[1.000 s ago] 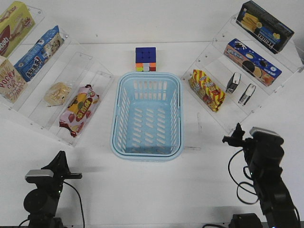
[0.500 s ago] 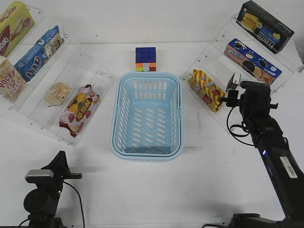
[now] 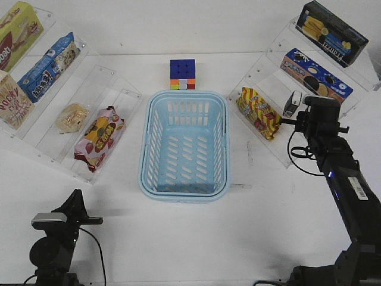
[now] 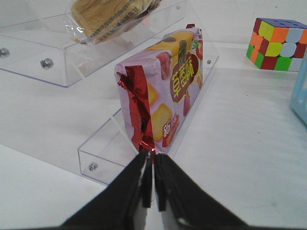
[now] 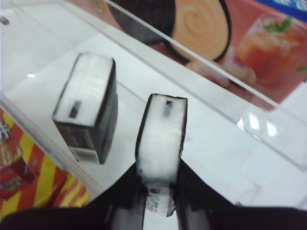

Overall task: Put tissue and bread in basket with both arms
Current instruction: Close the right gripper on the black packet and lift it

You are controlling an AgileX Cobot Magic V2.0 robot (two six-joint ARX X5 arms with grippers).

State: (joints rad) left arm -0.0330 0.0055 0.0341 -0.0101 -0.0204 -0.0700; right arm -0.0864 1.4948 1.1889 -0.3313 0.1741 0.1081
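White table (image 3: 178, 238) is seen in the front view, with clear acrylic shelves angled on both sides and the light-blue basket (image 3: 185, 145) lying empty in the middle, a colour cube (image 3: 182, 74) behind it. The right gripper (image 3: 300, 122) is reached onto the right-hand shelf, where one tissue (image 3: 292, 103) stands just beside the fingers; the second packet is hidden behind the arm. The left gripper (image 3: 76, 205) is parked low near the front edge, well apart from the bread (image 3: 72, 117) on the left shelf.

From the left wrist view, the fingers are shown pressed together with nothing between them. Just ahead of the fingertips stands the pink strawberry snack bag (image 4: 163, 100); the bread (image 4: 112, 17) lies beyond it on the next shelf step.

From the right wrist view, a tissue packet (image 5: 161, 141) is set between the fingers (image 5: 189, 189), which appear closed against its two sides near its lower end. The other tissue (image 5: 88, 112) stands free, beside the fingers and apart from the held one.

The grip looks low and narrow, so the slim packet could pivot or slip when lifted. The acrylic lip could also be caught on the way out. On the left, the snack bag could be knocked, since it lies between the fingers and the bread.
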